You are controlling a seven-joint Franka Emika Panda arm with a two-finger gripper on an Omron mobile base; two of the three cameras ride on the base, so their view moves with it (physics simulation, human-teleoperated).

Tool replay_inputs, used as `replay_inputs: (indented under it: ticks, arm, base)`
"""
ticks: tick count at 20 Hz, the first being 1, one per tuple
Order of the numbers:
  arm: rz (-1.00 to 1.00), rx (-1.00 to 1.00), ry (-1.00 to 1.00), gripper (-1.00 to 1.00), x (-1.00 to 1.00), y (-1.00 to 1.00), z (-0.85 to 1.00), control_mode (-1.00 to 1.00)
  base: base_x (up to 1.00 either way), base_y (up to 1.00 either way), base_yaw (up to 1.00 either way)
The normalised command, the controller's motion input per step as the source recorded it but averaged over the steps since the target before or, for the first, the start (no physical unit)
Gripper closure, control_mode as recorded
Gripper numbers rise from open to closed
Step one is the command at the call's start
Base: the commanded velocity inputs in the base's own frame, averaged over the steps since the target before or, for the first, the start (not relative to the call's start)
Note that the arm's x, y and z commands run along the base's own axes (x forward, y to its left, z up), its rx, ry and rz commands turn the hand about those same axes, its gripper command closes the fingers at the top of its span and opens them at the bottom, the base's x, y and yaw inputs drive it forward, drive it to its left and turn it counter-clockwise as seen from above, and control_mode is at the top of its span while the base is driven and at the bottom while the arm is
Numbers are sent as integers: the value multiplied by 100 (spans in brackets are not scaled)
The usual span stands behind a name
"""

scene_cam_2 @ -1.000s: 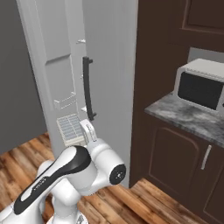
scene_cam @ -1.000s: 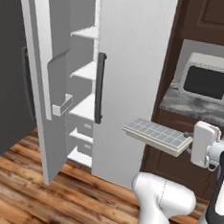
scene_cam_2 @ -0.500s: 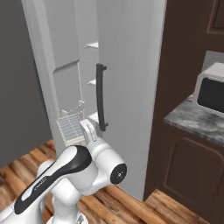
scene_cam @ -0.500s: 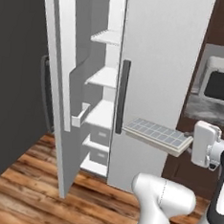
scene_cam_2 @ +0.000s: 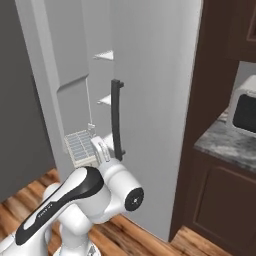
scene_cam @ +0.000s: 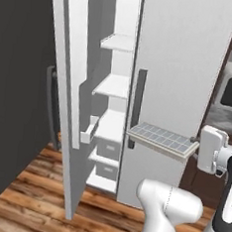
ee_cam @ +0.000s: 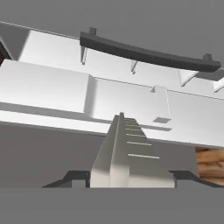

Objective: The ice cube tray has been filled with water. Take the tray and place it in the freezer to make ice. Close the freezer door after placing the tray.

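Ice cube tray [scene_cam: 161, 140]: white frame, grid of small square cells. Water [scene_cam: 158, 135] in cells: pale blue-grey sheen. Freezer [scene_cam: 179, 69]: light grey outside, white inner shelves [scene_cam: 113, 86]. Freezer door [scene_cam: 68, 84]: light grey, dark bar handle [scene_cam: 50, 107]. Second door's handle [scene_cam_2: 117, 119]: near black. Floor [scene_cam: 37, 190]: brown wood planks, streaked grain. Cabinets [scene_cam_2: 220, 200]: dark brown. Tabletop [scene_cam_2: 227, 142]: mottled grey stone. Microwave [scene_cam_2: 245, 109]: white casing, black window.

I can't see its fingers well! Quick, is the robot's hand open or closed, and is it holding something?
End effector: closed on one end of the ice cube tray, holding it level in front of the fridge.
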Motion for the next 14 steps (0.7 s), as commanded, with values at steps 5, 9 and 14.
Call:
replay_inputs:
  ticks: [5,9,14]
  arm:
    - [0,0,0,100,0,0,0,100]
    - [0,0,0,100,0,0,0,100]
    - [0,0,0,100,0,0,0,100]
  base:
    - [50,38,-14]
    - [49,38,-14]
    - [48,27,-14]
